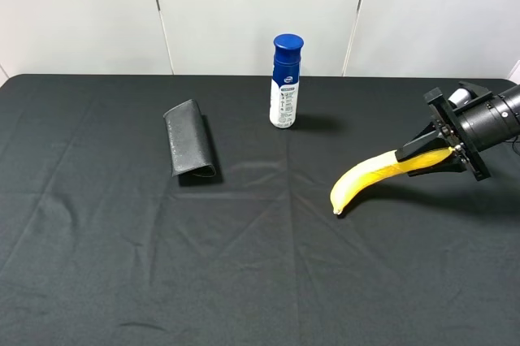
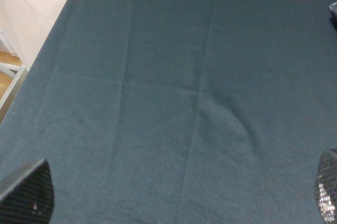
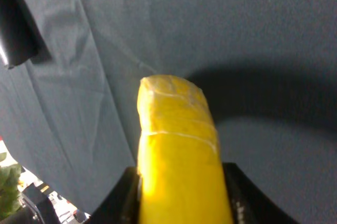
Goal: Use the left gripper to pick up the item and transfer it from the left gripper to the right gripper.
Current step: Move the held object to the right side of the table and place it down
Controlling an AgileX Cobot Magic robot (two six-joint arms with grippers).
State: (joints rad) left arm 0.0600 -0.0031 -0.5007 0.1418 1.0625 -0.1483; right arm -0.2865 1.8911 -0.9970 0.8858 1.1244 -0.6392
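I see my right hand (image 1: 431, 155) clenched on the banana (image 1: 370, 177) at its stem end, right of and nearer than the bottle (image 1: 285, 82), free tip drooping toward the worktop (image 1: 244, 265). Wallet (image 1: 191, 149) lies left of the bottle. My left hand (image 2: 174, 203) is released, fingers (image 2: 29, 195) wide apart over bare cloth, holding nothing
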